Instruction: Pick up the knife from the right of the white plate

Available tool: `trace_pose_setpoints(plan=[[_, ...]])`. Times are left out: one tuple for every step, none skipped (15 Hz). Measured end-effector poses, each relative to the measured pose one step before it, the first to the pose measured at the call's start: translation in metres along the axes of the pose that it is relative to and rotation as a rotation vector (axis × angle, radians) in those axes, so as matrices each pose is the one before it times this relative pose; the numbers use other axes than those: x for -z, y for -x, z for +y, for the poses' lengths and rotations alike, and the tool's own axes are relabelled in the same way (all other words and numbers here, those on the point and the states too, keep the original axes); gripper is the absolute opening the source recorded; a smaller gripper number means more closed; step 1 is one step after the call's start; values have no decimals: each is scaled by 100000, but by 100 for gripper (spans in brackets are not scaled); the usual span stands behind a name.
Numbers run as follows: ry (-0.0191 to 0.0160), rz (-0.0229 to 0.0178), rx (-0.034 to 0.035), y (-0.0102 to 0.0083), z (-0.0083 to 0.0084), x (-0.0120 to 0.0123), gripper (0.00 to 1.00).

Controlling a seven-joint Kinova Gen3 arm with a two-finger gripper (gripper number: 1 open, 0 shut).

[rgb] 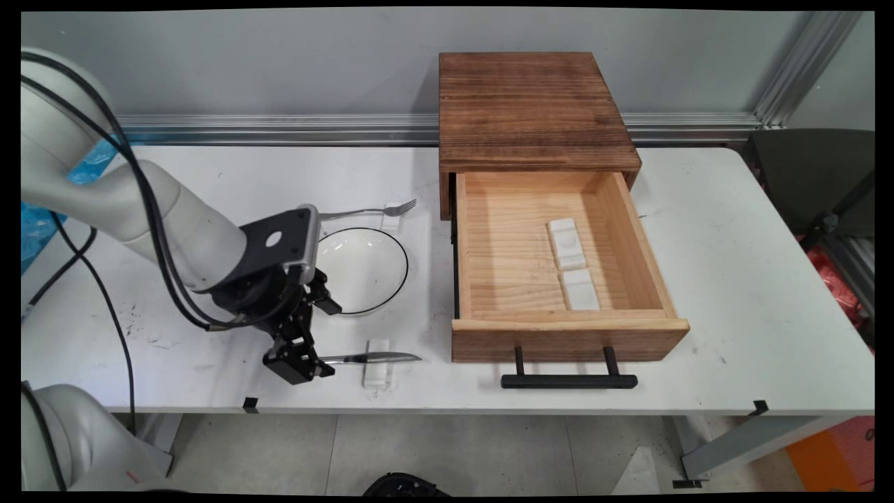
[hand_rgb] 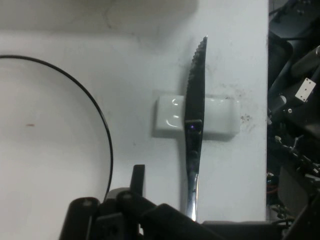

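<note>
My black gripper (rgb: 314, 365) is low at the table's near edge, open above the handle end of a table knife (rgb: 380, 358). The knife's serrated blade points right and lies across a small white rest (rgb: 377, 377). In the hand view the knife (hand_rgb: 195, 100) runs straight up from the gripper (hand_rgb: 192, 220) over the white rest (hand_rgb: 220, 117). Just behind the gripper sits a white plate with a black rim (rgb: 407, 265), whose rim (hand_rgb: 107, 145) curves along the hand view's left side.
A fork (rgb: 370, 210) lies on another white rest (rgb: 393, 218) behind the plate. To the right stands a dark wooden cabinet (rgb: 524, 105) with its drawer (rgb: 569, 339) pulled out, black handle (rgb: 569, 381) over the table's edge. Two white rests (rgb: 566, 243) (rgb: 580, 288) lie inside.
</note>
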Motion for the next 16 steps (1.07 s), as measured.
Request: trace_pose_setpoints(plan=[[94,-528,127,66,-15,-425,100],[47,-491,-8,61,-22,-407,100],[12,-428,-146,66,-22,-367,100],[-90,-339,-100,53,-33,-362,100],[-87,-335,-138,29,-51,-375,100],[-214,-195,-117,15,-63,-290,100],[-128,-112,-82,10,-45,-187,100],[-232,-244,-370,6,-101,-324,100],[-224,-192,-714,-2,-97,-304,100],[-172,-174,-596,-1,-76,-243,100],[-116,-138,-571,-3,-67,-249,100],[-152,-157,-508,0,-60,-252,100],[-76,-156,-429,-10,-41,-246,100],[-51,-180,-250,1,-28,-197,100],[-43,-199,-330,11,-19,-232,100],[-43,-176,-235,21,-8,-150,100]])
